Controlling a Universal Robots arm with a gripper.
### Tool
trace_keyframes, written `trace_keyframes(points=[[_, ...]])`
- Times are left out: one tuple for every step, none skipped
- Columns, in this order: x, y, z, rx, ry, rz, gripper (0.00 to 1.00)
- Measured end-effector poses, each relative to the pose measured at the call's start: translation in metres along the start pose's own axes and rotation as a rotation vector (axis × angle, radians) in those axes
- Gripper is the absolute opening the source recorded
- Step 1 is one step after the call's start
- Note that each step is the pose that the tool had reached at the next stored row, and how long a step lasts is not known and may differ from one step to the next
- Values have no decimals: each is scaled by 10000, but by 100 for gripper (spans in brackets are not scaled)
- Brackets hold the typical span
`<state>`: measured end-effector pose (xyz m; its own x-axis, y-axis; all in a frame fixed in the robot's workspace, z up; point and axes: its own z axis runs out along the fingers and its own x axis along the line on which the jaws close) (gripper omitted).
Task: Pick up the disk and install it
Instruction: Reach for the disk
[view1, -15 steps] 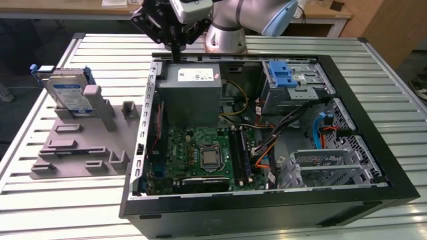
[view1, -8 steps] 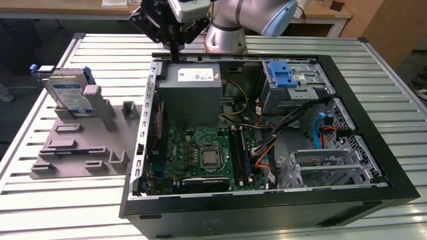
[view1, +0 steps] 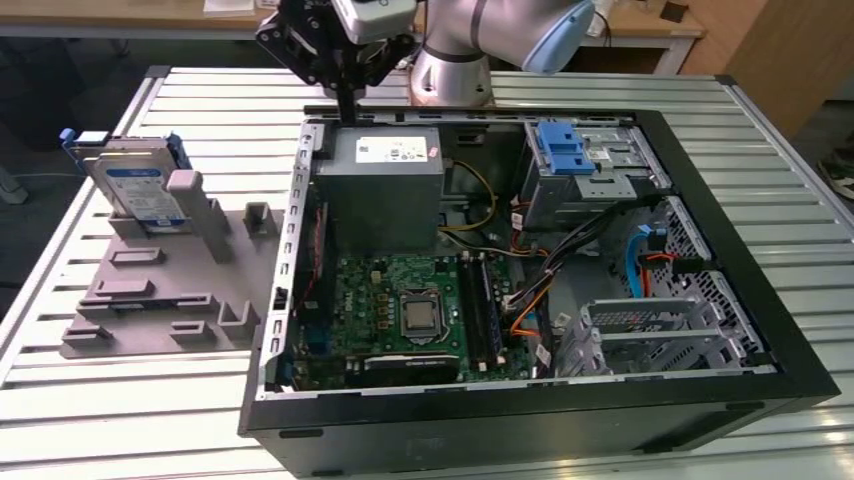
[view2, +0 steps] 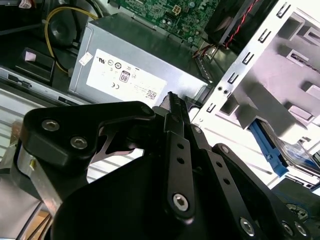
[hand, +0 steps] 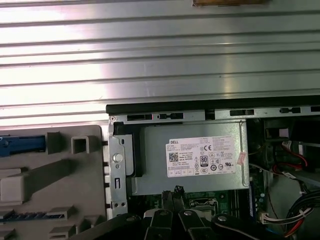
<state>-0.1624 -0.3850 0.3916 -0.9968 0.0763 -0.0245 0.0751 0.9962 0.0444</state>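
As the exterior view has it, the end effector (view1: 344, 112) hangs over the far rim of the open case (view1: 534, 425), just above the power supply (view1: 387, 190). Its fingers point down, closed together and holding nothing. The disk (view1: 140, 185) stands on edge in the grey fixture (view1: 160, 300) on the worktop (view1: 214, 95), outside the case and well apart toward the exterior view's left. Its long axis runs near upright, its label faces the camera and its top edge is free. The disk therefore lies sideways from the end effector, across the case wall, not beneath it.

In the second wrist view the end effector (view2: 171, 97) is empty, fingers pressed together, with the power supply (view2: 135, 70) just beyond the tips. A blue strip, apparently the disk (view2: 267, 150) frame, sits in the fixture (view2: 295, 75) off to one side.

In the first wrist view the end effector (hand: 176, 191) is over the power supply (hand: 200, 160). The disk (hand: 20, 145) appears edge-on as a blue strip by the fixture (hand: 50, 175), beyond the case wall. It is not yet picked up.
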Motion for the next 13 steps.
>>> trace_keyframes(points=[[4,2,1,-1,0,-1,11],[8,4,1,0,0,-1,11],[12,6,1,0,0,-1,11],[16,8,2,0,0,-1,11],[21,11,3,0,0,-1,11],[27,16,3,1,0,-1,11],[33,21,4,1,1,-1,11],[39,25,4,1,1,-1,11],[45,31,5,1,1,0,11],[53,36,5,1,0,0,11],[60,40,6,0,0,-1,11],[67,44,6,-1,-1,0,11],[75,48,6,-1,-1,0,11]])
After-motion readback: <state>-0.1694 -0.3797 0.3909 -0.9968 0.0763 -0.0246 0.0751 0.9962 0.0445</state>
